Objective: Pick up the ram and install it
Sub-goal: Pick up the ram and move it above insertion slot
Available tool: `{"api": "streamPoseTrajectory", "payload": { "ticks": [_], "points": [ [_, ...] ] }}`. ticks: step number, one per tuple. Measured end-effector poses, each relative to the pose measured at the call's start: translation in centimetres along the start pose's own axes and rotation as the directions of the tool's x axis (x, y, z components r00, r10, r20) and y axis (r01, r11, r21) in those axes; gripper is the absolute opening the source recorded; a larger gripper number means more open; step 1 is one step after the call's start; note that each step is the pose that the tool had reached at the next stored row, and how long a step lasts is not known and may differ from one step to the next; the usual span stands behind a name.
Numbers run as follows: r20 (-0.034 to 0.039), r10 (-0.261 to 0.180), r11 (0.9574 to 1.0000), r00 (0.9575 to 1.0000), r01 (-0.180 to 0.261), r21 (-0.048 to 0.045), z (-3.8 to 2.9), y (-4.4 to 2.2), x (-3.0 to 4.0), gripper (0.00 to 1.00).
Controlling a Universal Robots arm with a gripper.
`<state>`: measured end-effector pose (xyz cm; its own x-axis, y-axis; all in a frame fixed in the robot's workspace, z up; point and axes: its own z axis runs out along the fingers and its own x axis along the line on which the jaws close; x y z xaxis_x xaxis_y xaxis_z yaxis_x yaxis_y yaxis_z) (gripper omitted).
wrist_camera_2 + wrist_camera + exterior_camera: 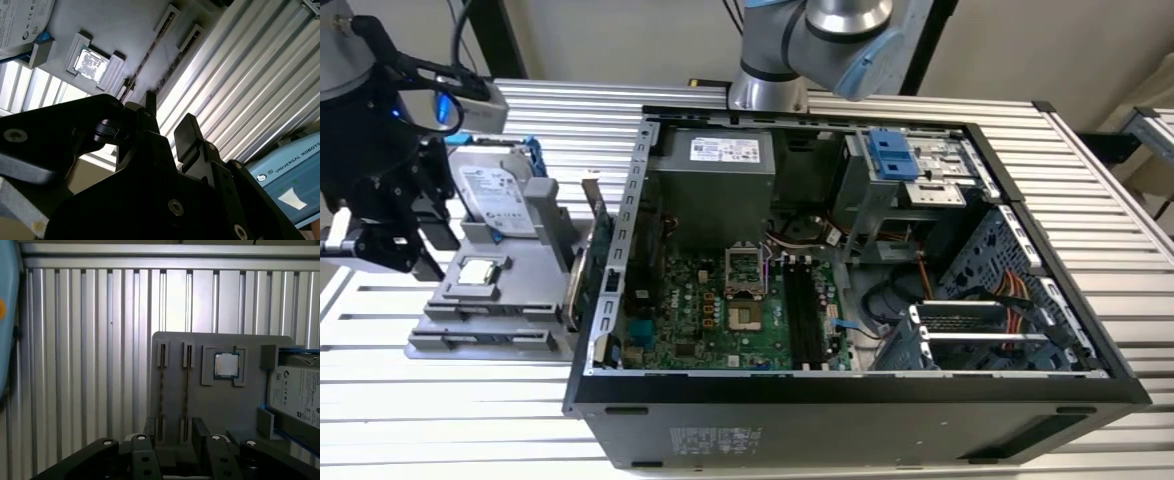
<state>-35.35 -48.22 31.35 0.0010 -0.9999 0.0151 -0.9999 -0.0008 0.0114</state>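
The ram [186, 385] is standing on edge in a slot of the grey holder [220, 410], and a second thin stick [161, 385] is sitting in the slot just beside it. The gripper [176, 434] is hovering over the near ends of these slots with its fingers [201, 432] apart and gripping nothing. The holder is also carrying a small square chip [226, 365] in a recess and a hard drive [299, 395] at its far end.

Everything is resting on a ribbed metal table [414, 410] in front of a plain pale wall. In the exterior view the holder is lying at the left, touching an open computer case [854, 415] at the right. Inside the case a green motherboard [700, 315] is lying flat, with long dark slots [803, 315] beside it.

Only the sticks' top edges are showing, so their faces are staying hidden. The picture edge is cutting off the hard drive in the first wrist view.
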Motion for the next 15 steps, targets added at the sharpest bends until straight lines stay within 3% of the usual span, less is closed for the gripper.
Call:
{"api": "streamPoseTrajectory", "payload": {
  "ticks": [15],
  "points": [
    [0.0001, 0.000, 1.0000, 1.0000, 0.000, 0.0001, 1.17, -0.05, -0.25, 1.00]
  ]
}}
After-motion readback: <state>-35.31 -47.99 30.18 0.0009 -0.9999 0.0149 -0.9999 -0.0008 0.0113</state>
